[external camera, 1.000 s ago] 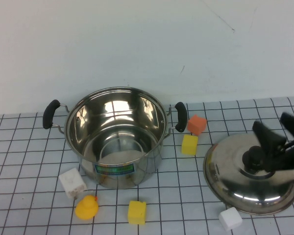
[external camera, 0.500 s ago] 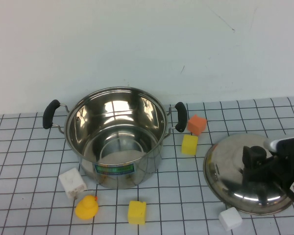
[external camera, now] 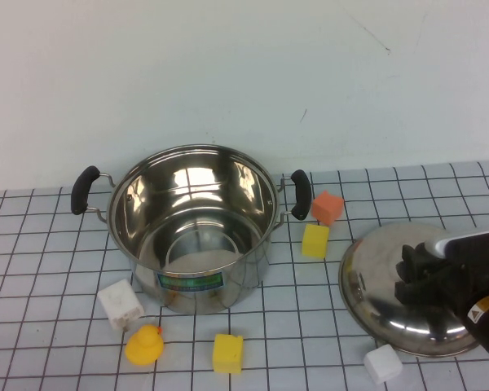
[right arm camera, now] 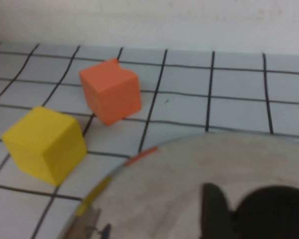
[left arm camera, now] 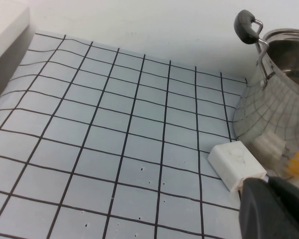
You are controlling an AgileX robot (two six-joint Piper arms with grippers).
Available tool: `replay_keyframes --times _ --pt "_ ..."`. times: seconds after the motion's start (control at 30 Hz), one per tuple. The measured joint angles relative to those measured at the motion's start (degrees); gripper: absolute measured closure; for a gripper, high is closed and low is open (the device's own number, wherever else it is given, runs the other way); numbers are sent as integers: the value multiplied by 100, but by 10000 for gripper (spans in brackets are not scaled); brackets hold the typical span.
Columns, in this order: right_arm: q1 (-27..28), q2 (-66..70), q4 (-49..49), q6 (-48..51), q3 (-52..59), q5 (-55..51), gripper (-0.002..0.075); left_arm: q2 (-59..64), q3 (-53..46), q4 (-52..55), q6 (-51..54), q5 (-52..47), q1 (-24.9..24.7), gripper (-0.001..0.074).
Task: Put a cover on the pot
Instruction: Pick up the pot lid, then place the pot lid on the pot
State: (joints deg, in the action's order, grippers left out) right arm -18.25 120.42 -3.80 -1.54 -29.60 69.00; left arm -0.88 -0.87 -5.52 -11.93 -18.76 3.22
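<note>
- The right gripper (external camera: 414,273) sits low over the domed steel lid (external camera: 383,305) at the right of the desk (external camera: 49,326), its dark fingers (external camera: 409,259) still more than half open around the spot where the lid's knob would be; the knob itself is hidden, so whether the fingers actually touch it cannot be told.
- The left gripper (left arm camera: 269,209) shows only as a dark tip in the left wrist view, near a white block (left arm camera: 235,164); it is shut.
- The pot (external camera: 191,228) stands upright and uncovered left of the desk's centre, well apart from the lid, its green-blue label facing the robot.
- An orange block (external camera: 328,207) and a yellow block (external camera: 314,241) lie between the pot and the lid.
- The white block (external camera: 120,304), a yellow duck (external camera: 144,344) and a second yellow block (external camera: 227,353) lie on the robot's side of the pot.
- Another white block (external camera: 382,363) lies just beside the lid's near rim.
</note>
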Motion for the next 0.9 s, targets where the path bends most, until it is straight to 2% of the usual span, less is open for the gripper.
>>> replay_keyframes --times 0.03,0.23,0.47,0.5,0.6,0.7,0.77,0.9 --pt "-13 0 0 13 0 14 391 0 0 0 0 0 0 738" --pt "-47 -884 -412 1 515 -401 385 0 0 0 0 0 0 738" --pt "-52 -4034 -628 -19 1140 -719 385 0 0 0 16 0 0 738" --pt "-52 -4341 -577 -28 1083 -922 385 0 0 -4 16 0 0 738" --pt "-52 -5703 -85 -41 481 -2992 386 0 0 -4 16 0 0 738" --pt "-154 -6178 792 -214 -483 -4738 385 0 0 -4 16 0 0 738" --pt "-330 -6144 1225 -485 -1032 -5291 386 0 0 -4 16 0 0 738" --pt "-971 -5510 1799 -1034 -2001 -5467 386 0 0 -4 16 0 0 738"
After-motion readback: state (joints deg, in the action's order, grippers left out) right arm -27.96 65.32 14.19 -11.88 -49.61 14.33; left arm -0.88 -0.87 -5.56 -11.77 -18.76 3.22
